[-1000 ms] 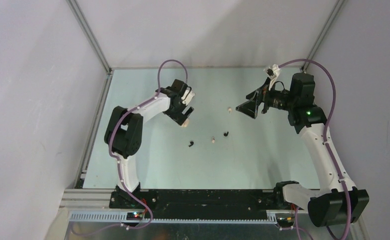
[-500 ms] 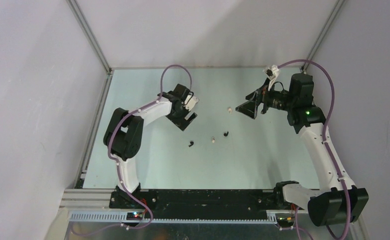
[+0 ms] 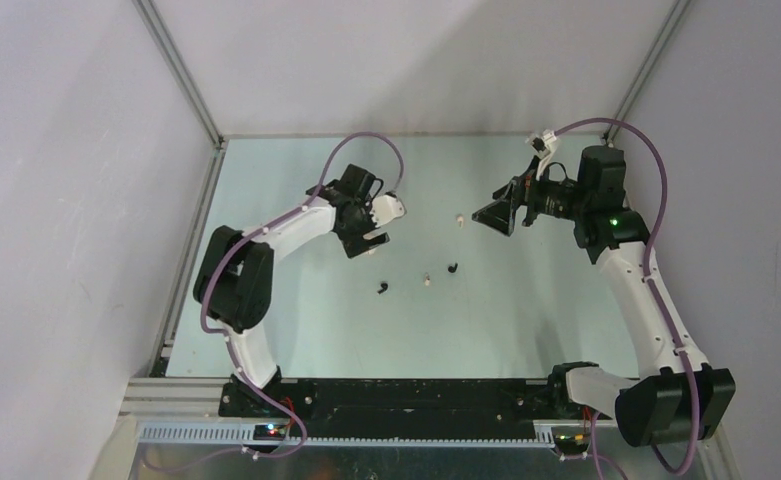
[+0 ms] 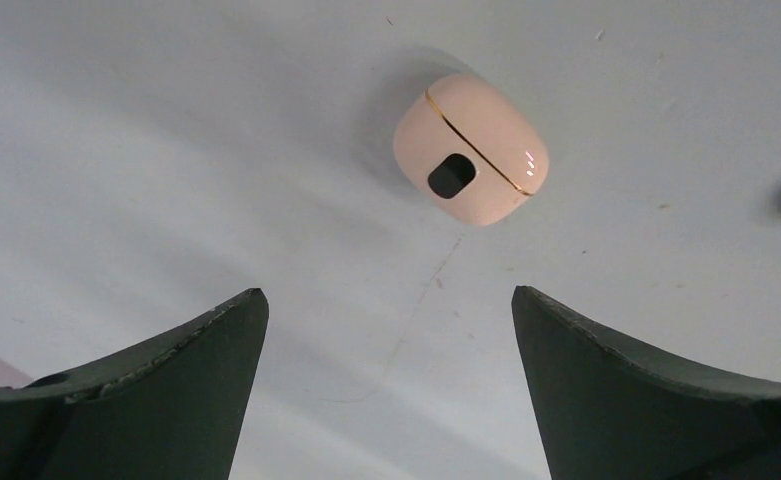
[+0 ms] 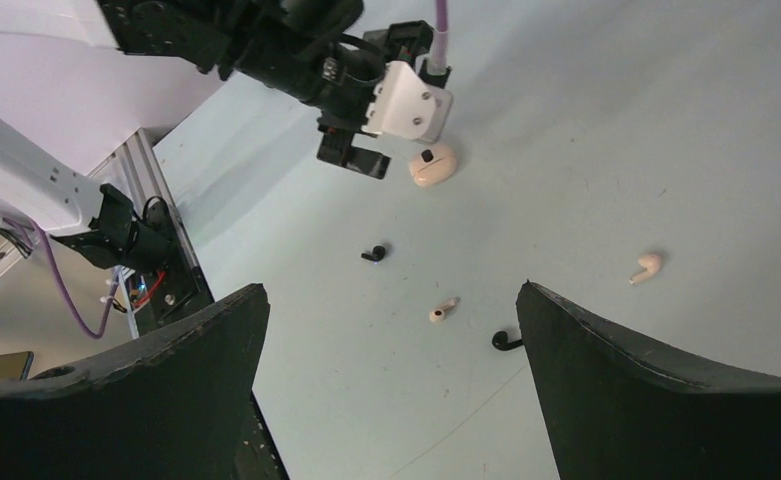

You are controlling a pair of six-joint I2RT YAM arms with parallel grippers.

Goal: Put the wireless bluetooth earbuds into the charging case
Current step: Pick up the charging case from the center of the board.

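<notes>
Earbuds, count: four, all loose on the table [image 3: 296, 330], none of them in a case.
Cream-white earbuds: two. One [image 3: 459, 218] lies far out, at 9 o'clock of the right jaws' tips and just off them. The other [image 3: 426, 280] lies near the table's middle.
Black earbuds: two. One [image 3: 453, 268] sits at 2 o'clock of the middle cream earbud, close but apart. The other [image 3: 382, 289] lies at 9 o'clock of that cream earbud, well apart.
Charging case: one [image 4: 471, 148], pinkish cream, rounded, with a thin gold seam and a dark oval spot on its face.
Case contents: the lid is shut, so the inside cannot be seen.
Case position: flat on the table. In the right wrist view it [image 5: 433, 165] lies at 1 o'clock of the nearest black earbud [image 5: 373, 253], just beside the left jaws.
Left jaws: spread wide, holding nothing, hovering over the table. In the left wrist view the case lies at 12 o'clock between the two tips, untouched.
Right jaws: spread wide, empty, raised off the table and pointing toward 9 o'clock in the top view.
Arms: two, left arm [image 3: 286, 228] and right arm [image 3: 646, 290].
</notes>
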